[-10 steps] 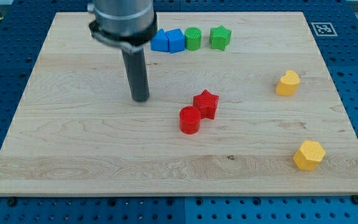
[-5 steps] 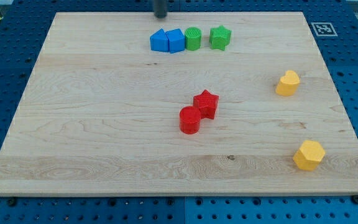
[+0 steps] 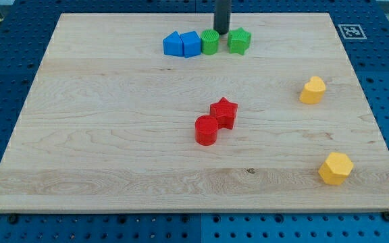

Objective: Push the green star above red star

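Where my tip point(image 3: 221, 32) meets the wooden board point(image 3: 100, 135), it sits at the view's top, just behind the gap between the green cylinder point(image 3: 210, 42) and the green star point(image 3: 239, 40), close to both; contact with either I can't confirm. No fingers on this rig, just a straight dark rod, so nothing to read as apart or together. Rod comes down from the top edge, upper part cut off by the frame.

Green star is the right end of a row along the board's top edge. Going to the view's left from it: small gap, then green cylinder, touching a squarish blue block, which touches another blue block with a peaked top.

Red star point(image 3: 223, 112) is near board centre, well apart from the green star and toward the view's bottom from it, slightly left. Red cylinder point(image 3: 206, 130) touches the red star at its lower left.

Yellow heart-like block point(image 3: 312, 90) at the view's right, mid height. Yellow hexagonal block point(image 3: 335, 168) lower right, near the board's corner. Both well apart from everything else.
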{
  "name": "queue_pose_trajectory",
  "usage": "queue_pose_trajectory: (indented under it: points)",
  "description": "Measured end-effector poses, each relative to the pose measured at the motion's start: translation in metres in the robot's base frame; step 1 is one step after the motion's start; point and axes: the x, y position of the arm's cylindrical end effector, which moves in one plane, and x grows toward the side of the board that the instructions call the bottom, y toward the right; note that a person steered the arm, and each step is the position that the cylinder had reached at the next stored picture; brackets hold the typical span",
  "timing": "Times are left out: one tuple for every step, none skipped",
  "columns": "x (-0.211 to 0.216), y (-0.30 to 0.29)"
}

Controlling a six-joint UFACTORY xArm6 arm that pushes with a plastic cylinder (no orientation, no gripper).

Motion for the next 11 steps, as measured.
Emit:
queue_pose_trajectory:
  points:
    - [0.018,0.018]
    - [0.020,0.024]
    - [0.020,0.036]
    - [0.021,0.053]
    - [0.030,0.057]
    - [0.046,0.061]
    - [0.063,0.075]
    - [0.075,0.086]
    - [0.078,0.081]
    - [0.078,0.057]
    - [0.089,0.053]
